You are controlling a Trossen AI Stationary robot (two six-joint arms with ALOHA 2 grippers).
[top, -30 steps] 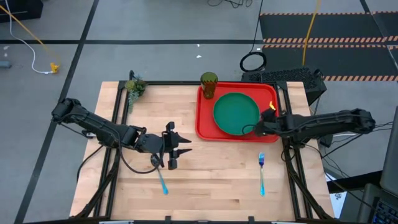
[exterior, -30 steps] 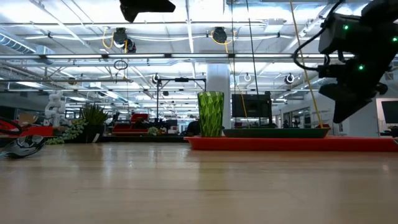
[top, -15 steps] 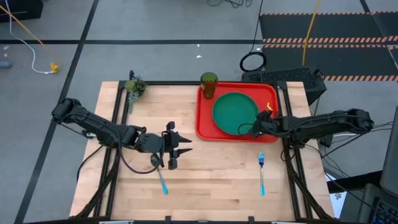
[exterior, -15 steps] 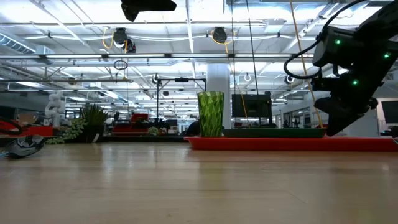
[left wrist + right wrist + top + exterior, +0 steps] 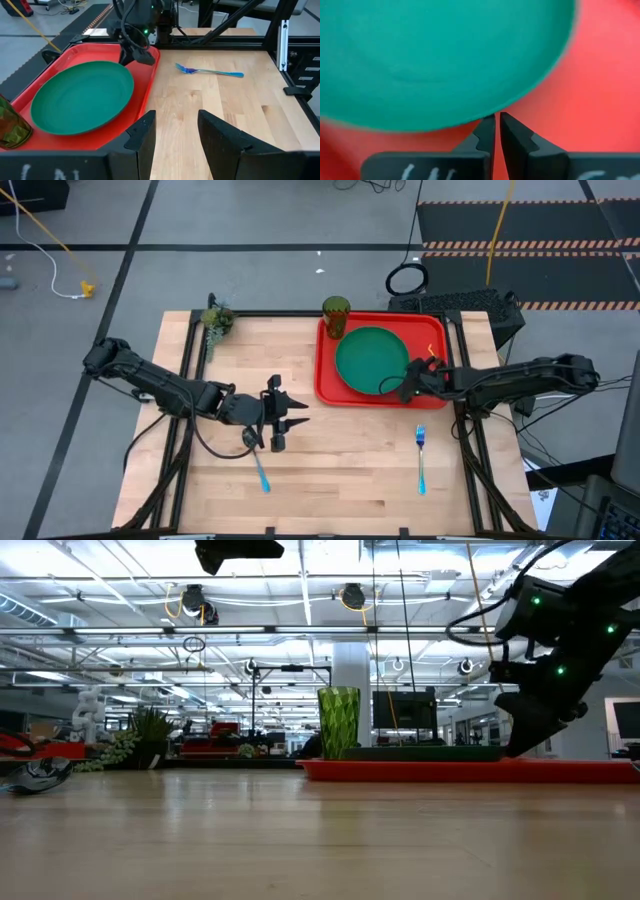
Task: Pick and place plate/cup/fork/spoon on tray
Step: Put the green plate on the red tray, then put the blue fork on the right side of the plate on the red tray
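The green plate (image 5: pixel 370 360) lies flat in the red tray (image 5: pixel 432 330) at the table's far right. The olive cup (image 5: pixel 335 316) stands in the tray's far left corner. My right gripper (image 5: pixel 408 386) is shut and low over the tray, at the plate's near right rim. The fork (image 5: pixel 421 460) lies on the table near the tray's right end. The spoon (image 5: pixel 261 471) lies on the table near my left gripper (image 5: pixel 298 416), which is open and empty at mid table. My right gripper has its shut fingertips (image 5: pixel 489 125) against the plate's rim (image 5: pixel 485 113) on the plate's near right side. The fingers slant down from the table's right. The plate lies flat on the tray floor (image 5: pixel 580 100).
A small green plant clump (image 5: pixel 216 320) sits at the table's far left corner. Black frame rails (image 5: pixel 190 360) run along the table's left and right sides. Bare wood lies between the spoon and the fork.
My right gripper has gone toward the table's left edge and a little down, staying at the plate's rim. The plate has slid a short way toward the tray's left end, still flat.
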